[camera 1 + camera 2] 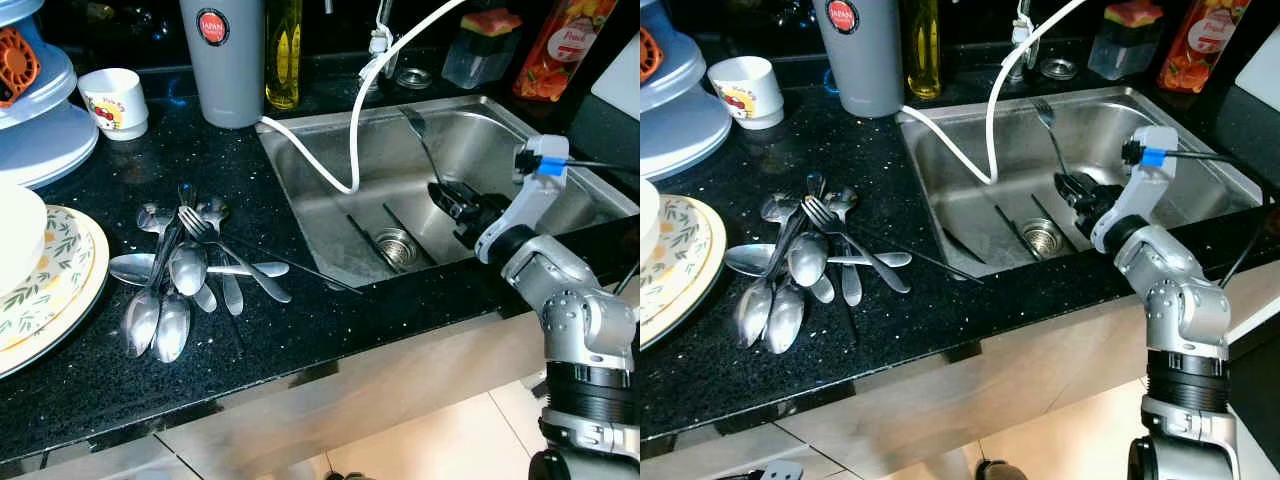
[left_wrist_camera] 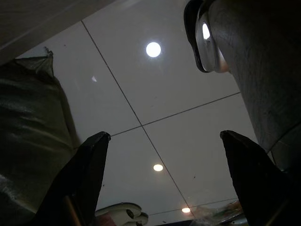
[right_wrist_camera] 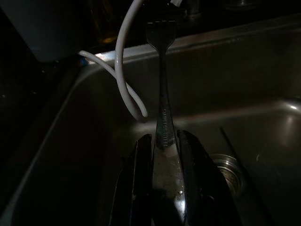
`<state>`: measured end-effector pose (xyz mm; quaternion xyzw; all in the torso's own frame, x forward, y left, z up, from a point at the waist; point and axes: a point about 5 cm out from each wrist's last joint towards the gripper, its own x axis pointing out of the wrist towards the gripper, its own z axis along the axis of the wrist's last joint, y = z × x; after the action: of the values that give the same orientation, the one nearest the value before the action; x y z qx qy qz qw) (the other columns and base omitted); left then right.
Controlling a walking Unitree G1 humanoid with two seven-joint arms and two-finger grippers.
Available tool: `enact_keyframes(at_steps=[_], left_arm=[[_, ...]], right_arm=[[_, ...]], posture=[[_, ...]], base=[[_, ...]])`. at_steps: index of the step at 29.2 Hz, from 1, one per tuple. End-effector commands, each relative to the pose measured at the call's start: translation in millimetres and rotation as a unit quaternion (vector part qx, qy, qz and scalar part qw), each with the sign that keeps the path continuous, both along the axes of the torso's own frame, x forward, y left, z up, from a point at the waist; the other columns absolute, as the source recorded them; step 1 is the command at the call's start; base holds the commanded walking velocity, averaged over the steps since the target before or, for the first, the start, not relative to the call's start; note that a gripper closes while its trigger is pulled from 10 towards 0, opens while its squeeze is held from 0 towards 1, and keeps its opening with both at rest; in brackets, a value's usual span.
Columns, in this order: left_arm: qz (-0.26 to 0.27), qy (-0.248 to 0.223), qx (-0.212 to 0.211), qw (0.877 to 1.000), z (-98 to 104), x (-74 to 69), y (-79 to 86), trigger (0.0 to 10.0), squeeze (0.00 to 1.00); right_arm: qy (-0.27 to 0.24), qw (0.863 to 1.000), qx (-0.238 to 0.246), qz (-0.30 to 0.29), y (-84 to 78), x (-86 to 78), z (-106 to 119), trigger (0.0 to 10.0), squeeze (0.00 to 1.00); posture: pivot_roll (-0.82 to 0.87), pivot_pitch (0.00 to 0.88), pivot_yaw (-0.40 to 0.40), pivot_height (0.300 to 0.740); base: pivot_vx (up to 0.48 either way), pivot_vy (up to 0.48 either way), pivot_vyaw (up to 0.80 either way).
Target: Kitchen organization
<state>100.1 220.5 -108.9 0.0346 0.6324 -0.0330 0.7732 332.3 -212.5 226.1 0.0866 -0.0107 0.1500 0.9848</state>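
Right gripper [image 3: 164, 155]: my jaws pinch a fork [image 1: 418, 135] over the sink [image 1: 590, 185].
Left gripper [image 2: 164, 179]: jaws spread, idle.
Done: cutlery pile [image 1: 185, 275] at nine o'clock on the worktop [image 1: 300, 330].
Left: I judge this fork joins it.

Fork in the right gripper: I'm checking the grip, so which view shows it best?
The right wrist view: the fork stands clamped between the right gripper's fingers. Both eye views show it small, over the sink.

At the right of the frame the silver right arm reaches up and left, its right gripper [image 1: 447, 198] clamped tight; the left gripper [image 2: 164, 155] points downward, fingers spread.
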Motion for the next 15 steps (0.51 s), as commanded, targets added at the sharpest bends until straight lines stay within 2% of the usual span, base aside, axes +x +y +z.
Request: enact_keyframes(at_steps=[1,6,9,15], left_arm=[[-0.006,0.024,-0.041,0.999,-6,-10.7,-23.0,10.0,0.00],[-0.012,0.029,-0.041,0.999,-7,-12.1,-26.4,10.0,0.00],[-0.010,0.045,-0.036,0.998,-9,-19.5,-27.8,10.0,0.00],[0.004,0.058,-0.032,0.998,-9,-23.8,-28.2,10.0,0.00]], right_arm=[[0.007,1.000,-0.008,-0.017,-3.4,2.0,-4,10.0,0.00],[0.020,0.999,-0.018,-0.044,-9.4,4.8,-8,10.0,0.00],[0.029,0.995,-0.015,-0.093,-19.5,9.4,-12,10.0,0.00],[0.032,0.994,-0.020,-0.106,-18.0,12.7,-15,10.0,0.00]], posture=[[-0.01,0.096,-0.009,0.740],[-0.01,0.100,-0.011,0.740],[0.00,0.107,-0.012,0.740],[0.00,0.111,-0.016,0.740]], base=[[0.000,0.000,0.00],[0.000,0.000,0.00],[0.000,0.000,0.00],[0.000,0.000,0.00]])
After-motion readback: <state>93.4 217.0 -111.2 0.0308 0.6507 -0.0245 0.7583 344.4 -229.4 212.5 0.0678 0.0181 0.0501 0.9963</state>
